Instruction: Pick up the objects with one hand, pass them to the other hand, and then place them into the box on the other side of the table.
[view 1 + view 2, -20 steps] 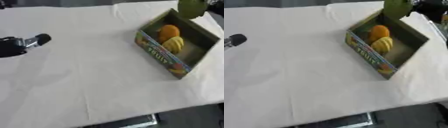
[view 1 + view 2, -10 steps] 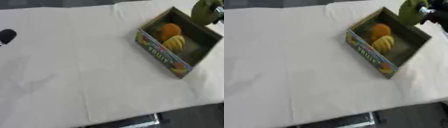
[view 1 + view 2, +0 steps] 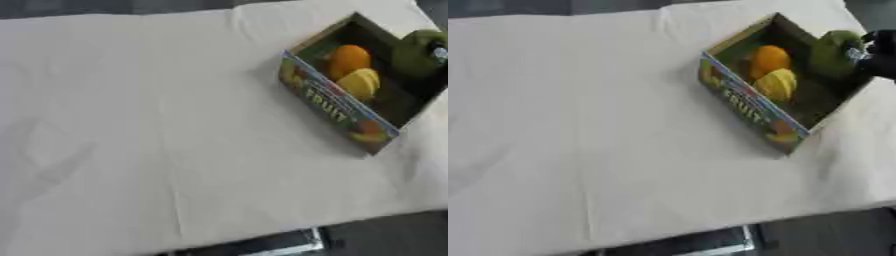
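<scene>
Right robot hand (image 3: 878,54) shows only as a dark shape at the right edge, against a green fruit (image 3: 833,52) over the far side of the box (image 3: 750,105); its fingers grip the fruit. An orange (image 3: 768,59) and a yellow fruit (image 3: 776,84) lie inside the box, which sits on the white-clothed counter (image 3: 579,125).

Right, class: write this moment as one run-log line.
right hand: holding green fruit over box | box: orange fruit, yellow fruit inside | left hand: not in view
</scene>
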`<move>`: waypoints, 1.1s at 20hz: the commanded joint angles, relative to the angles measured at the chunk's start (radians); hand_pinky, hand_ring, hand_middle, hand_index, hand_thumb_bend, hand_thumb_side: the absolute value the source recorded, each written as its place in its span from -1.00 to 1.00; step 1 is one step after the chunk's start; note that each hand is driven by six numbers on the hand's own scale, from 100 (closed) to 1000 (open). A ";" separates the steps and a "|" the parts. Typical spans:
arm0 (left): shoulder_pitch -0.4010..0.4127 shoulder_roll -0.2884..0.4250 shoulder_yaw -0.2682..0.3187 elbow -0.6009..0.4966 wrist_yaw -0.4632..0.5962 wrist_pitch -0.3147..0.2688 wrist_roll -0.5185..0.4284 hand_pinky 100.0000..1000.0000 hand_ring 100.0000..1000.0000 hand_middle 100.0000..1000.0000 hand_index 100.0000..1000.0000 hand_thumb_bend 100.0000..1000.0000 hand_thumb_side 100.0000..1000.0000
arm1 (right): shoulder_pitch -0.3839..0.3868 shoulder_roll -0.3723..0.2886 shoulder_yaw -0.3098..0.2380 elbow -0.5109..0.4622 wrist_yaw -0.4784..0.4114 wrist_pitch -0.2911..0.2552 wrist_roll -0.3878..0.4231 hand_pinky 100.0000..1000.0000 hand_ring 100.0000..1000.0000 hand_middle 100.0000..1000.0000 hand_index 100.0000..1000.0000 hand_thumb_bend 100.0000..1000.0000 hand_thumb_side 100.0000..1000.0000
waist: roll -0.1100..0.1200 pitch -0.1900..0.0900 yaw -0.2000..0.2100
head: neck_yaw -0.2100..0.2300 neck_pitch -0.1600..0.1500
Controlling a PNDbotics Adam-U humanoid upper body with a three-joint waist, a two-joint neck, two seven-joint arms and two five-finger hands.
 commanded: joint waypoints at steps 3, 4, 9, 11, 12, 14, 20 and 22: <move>0.000 0.012 0.021 -0.017 -0.016 -0.024 0.025 0.30 0.26 0.24 0.59 0.51 0.77 | 0.005 -0.015 -0.001 0.020 0.075 -0.046 -0.061 -0.22 -0.83 -0.97 -0.85 -1.00 -0.85 | 0.014 0.006 0.004 | -0.005 -0.007; 0.001 0.011 0.022 -0.017 -0.017 -0.025 0.028 0.30 0.26 0.24 0.59 0.51 0.77 | 0.007 -0.015 0.001 0.018 0.095 -0.058 -0.075 -0.20 -0.82 -0.94 -0.81 -1.00 -0.86 | 0.013 0.006 0.005 | -0.003 -0.006; 0.007 0.010 0.024 -0.017 -0.024 -0.024 0.030 0.31 0.26 0.25 0.60 0.51 0.77 | 0.002 -0.017 0.004 0.000 0.151 -0.095 -0.128 -0.27 -0.88 -1.00 -0.86 -1.00 -0.88 | 0.011 0.005 0.007 | 0.000 -0.004; 0.011 0.009 0.024 -0.017 -0.026 -0.023 0.031 0.31 0.26 0.25 0.60 0.51 0.78 | -0.004 -0.021 0.006 -0.016 0.166 -0.103 -0.146 -0.28 -0.90 -1.00 -0.87 -1.00 -0.90 | 0.010 0.005 0.008 | -0.001 -0.004; 0.012 0.009 0.024 -0.017 -0.026 -0.023 0.030 0.31 0.26 0.25 0.60 0.51 0.78 | -0.005 -0.022 0.007 -0.028 0.173 -0.108 -0.153 -0.28 -0.90 -1.00 -0.87 -1.00 -0.90 | 0.009 0.004 0.009 | 0.000 -0.003; 0.014 0.010 0.025 -0.017 -0.028 -0.023 0.030 0.30 0.26 0.25 0.60 0.51 0.78 | -0.002 -0.025 0.014 -0.064 0.186 -0.121 -0.160 -0.28 -0.90 -1.00 -0.87 -1.00 -0.91 | 0.005 0.004 0.009 | 0.002 -0.003; 0.017 0.011 0.023 -0.017 -0.035 -0.024 0.028 0.29 0.26 0.26 0.60 0.52 0.78 | 0.011 -0.027 0.028 -0.161 0.200 -0.133 -0.155 -0.29 -0.90 -1.00 -0.87 -1.00 -0.93 | -0.004 -0.001 0.007 | 0.014 -0.002; 0.016 0.010 0.022 -0.017 -0.037 -0.025 0.026 0.28 0.26 0.26 0.60 0.52 0.78 | 0.017 -0.026 0.029 -0.177 0.205 -0.129 -0.154 -0.29 -0.90 -1.00 -0.87 -1.00 -0.93 | -0.006 -0.002 0.006 | 0.016 -0.002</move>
